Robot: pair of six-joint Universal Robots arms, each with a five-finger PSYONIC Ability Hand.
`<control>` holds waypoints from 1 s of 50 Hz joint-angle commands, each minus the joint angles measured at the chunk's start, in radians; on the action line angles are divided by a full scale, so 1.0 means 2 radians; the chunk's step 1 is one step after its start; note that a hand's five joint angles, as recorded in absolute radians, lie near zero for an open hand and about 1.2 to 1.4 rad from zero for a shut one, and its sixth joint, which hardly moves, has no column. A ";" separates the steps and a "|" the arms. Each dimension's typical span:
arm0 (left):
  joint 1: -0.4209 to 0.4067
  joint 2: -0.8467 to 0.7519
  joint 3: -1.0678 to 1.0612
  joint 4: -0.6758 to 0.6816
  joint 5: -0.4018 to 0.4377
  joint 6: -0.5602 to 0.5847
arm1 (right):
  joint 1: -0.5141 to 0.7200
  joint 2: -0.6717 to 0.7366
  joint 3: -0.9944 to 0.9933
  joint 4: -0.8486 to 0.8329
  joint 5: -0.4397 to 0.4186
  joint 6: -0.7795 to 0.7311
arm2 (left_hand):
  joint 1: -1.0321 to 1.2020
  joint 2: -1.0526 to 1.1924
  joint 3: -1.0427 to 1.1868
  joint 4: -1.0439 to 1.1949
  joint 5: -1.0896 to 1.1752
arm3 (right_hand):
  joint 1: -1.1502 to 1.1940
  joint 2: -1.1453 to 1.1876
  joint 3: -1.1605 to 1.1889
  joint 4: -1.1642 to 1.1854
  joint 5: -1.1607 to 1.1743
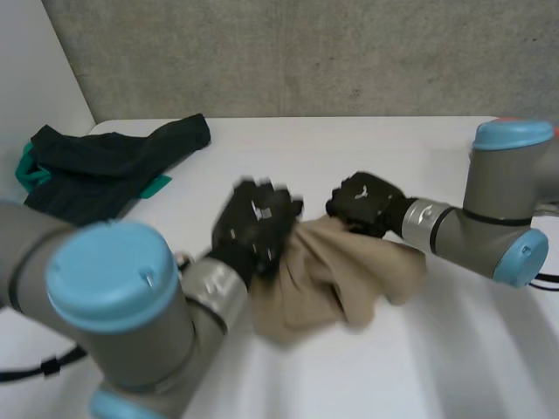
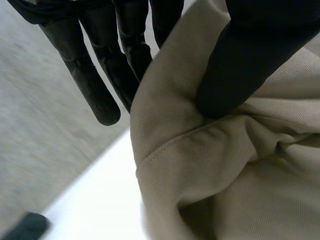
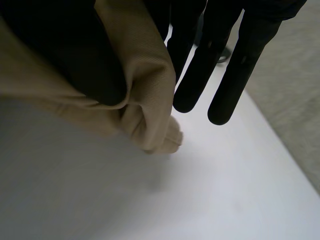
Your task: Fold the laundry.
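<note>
Apparently a thumb-and-fingers pinch on the tan cloth (image 1: 341, 271) by left hand (image 1: 253, 227) and right hand (image 1: 362, 202).

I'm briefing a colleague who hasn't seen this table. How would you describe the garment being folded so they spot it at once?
On the white table, look to the middle. The tan cloth is bunched there, pinched at its top by the left hand and the right hand. Unlike the dark garment heaped at the far left corner, it is pale.
</note>
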 commanded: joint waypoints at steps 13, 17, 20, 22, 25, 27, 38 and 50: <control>0.126 -0.031 0.284 -0.039 0.105 -0.103 | 0.009 -0.294 0.101 -0.068 0.110 0.255 | 0.172 0.112 0.107 0.099 0.135 | 0.176 0.115 0.108 0.104 0.128; 0.137 -0.061 0.271 -0.059 0.150 -0.135 | 0.048 -0.303 0.157 -0.061 0.133 0.238 | 0.099 0.040 0.035 0.027 0.062 | 0.176 0.115 0.108 0.104 0.128; 0.142 -0.094 0.246 -0.065 0.184 -0.142 | 0.069 -0.288 0.203 -0.065 0.163 0.226 | 0.039 -0.021 -0.026 -0.034 0.002 | 0.176 0.115 0.108 0.104 0.128; 0.146 -0.112 0.233 -0.064 0.194 -0.135 | 0.077 -0.272 0.223 -0.072 0.178 0.221 | 0.001 -0.059 -0.064 -0.072 -0.036 | 0.176 0.115 0.108 0.104 0.128; 0.156 -0.149 0.215 -0.064 0.191 -0.110 | 0.090 -0.226 0.246 -0.095 0.205 0.210 | -0.099 -0.159 -0.164 -0.172 -0.136 | 0.176 0.115 0.108 0.104 0.128; 0.161 -0.162 0.209 -0.065 0.186 -0.092 | 0.096 -0.201 0.249 -0.102 0.216 0.206 | -0.124 -0.184 -0.189 -0.197 -0.161 | 0.176 0.115 0.108 0.104 0.128; 0.160 -0.063 0.119 -0.112 0.133 -0.032 | 0.087 -0.184 0.234 -0.105 0.242 0.206 | -0.358 -0.417 -0.422 -0.430 -0.395 | -0.259 -0.319 -0.327 -0.331 -0.307; 0.147 0.131 -0.045 -0.129 0.043 -0.057 | 0.042 -0.288 0.241 -0.048 0.232 0.211 | -0.390 -0.450 -0.455 -0.463 -0.427 | -0.375 -0.435 -0.443 -0.447 -0.423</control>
